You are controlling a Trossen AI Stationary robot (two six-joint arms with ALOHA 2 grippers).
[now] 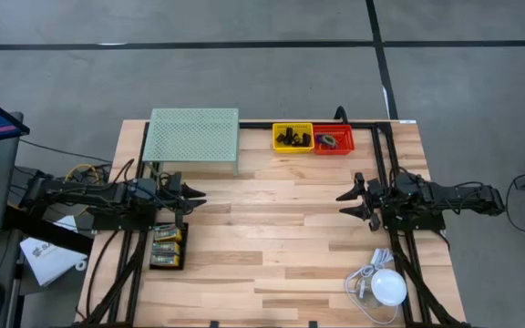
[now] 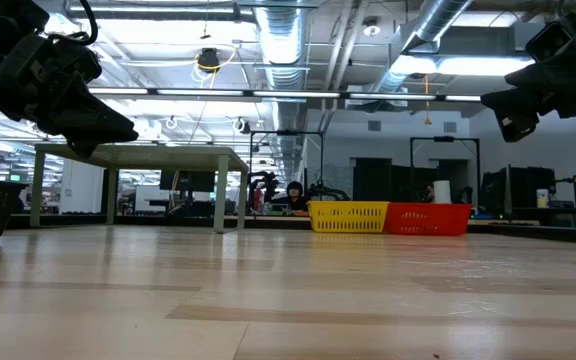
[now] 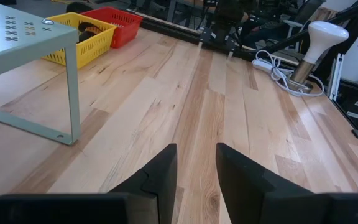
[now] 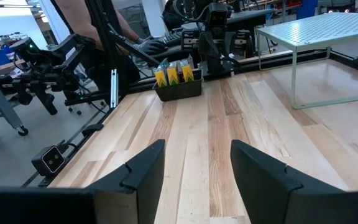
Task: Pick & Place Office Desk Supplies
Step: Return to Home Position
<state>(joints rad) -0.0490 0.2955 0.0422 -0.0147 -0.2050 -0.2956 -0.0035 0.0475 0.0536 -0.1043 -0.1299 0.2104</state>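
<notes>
Black clips lie in a yellow basket (image 1: 293,138) and coloured rings in a red basket (image 1: 333,139) at the table's far edge. Flat yellow card-backed packs stand in a black tray (image 1: 167,246) near the left edge, also seen as the black tray (image 4: 179,84) in the right wrist view. My left gripper (image 1: 196,196) hovers open over bare wood beside the tray, above the table (image 3: 196,168). My right gripper (image 1: 343,202) hovers open at the right side, facing the left one, with nothing between its fingers (image 4: 197,165).
A pale-green mesh stand (image 1: 192,137) stands on thin legs at the far left, next to the yellow basket. A white dome with a cord (image 1: 388,287) sits at the near right corner. Bare wood (image 1: 272,228) lies between the two grippers.
</notes>
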